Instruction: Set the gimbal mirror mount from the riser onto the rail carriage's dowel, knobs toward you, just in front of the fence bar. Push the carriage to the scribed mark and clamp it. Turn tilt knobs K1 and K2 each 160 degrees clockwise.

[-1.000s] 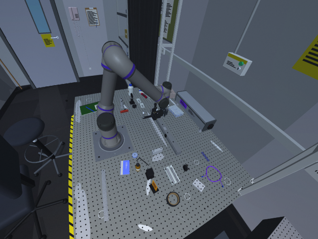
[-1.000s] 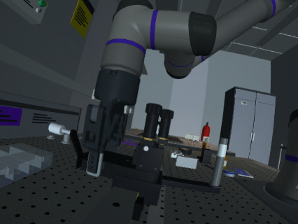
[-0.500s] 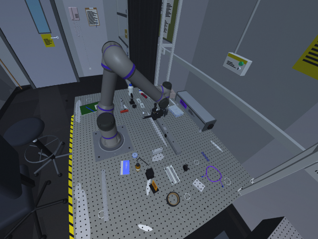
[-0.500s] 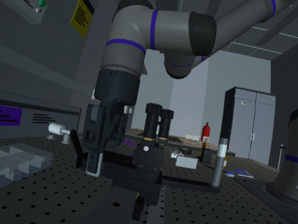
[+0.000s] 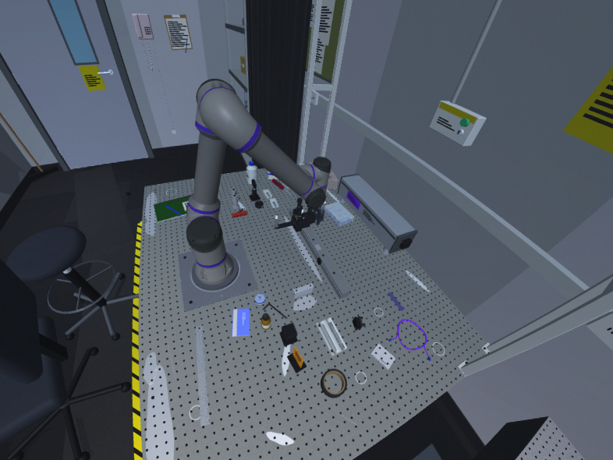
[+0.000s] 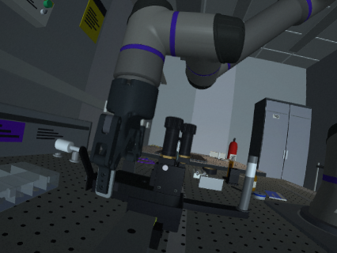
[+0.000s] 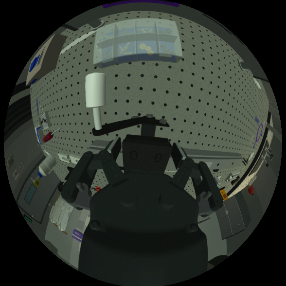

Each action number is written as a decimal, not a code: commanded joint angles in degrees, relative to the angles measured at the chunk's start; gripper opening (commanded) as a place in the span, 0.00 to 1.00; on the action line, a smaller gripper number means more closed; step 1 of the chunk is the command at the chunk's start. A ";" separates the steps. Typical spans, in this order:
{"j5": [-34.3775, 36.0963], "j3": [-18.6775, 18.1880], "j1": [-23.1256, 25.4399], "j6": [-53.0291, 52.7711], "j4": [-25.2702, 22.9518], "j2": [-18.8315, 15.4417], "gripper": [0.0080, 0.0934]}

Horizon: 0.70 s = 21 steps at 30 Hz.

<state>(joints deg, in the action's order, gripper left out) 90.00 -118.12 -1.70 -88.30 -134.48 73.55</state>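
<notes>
The black gimbal mirror mount [image 7: 146, 156] [image 6: 168, 180] sits on the rail carriage at the far end of the rail [image 5: 324, 265], with its two black tilt knobs [image 6: 179, 136] standing up from the top. A black clamp lever [image 7: 130, 124] [image 6: 213, 207] runs across just beyond the mount, with a white-handled post [image 7: 95, 93] at one end. My gripper [image 7: 145, 154] [image 5: 302, 215] is around the mount from above, fingers either side of its body, and it is open and holds nothing.
A clear compartment box [image 7: 137, 42] [image 5: 339, 214] of small parts lies beyond the clamp lever, next to a grey instrument case [image 5: 376, 213]. Loose tools, a tape roll [image 5: 333, 383] and a purple cable loop [image 5: 411, 334] lie scattered over the near half of the breadboard.
</notes>
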 commanded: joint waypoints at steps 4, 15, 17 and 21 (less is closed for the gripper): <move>0.00 0.02 0.00 0.00 0.04 0.05 1.00; 0.00 0.76 0.00 0.00 2.14 1.48 1.00; 0.00 1.03 0.00 0.00 2.87 1.95 1.00; 0.00 1.65 0.00 0.00 4.50 2.96 1.00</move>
<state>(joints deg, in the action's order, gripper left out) 90.00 -116.48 -1.70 -88.30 -129.91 76.50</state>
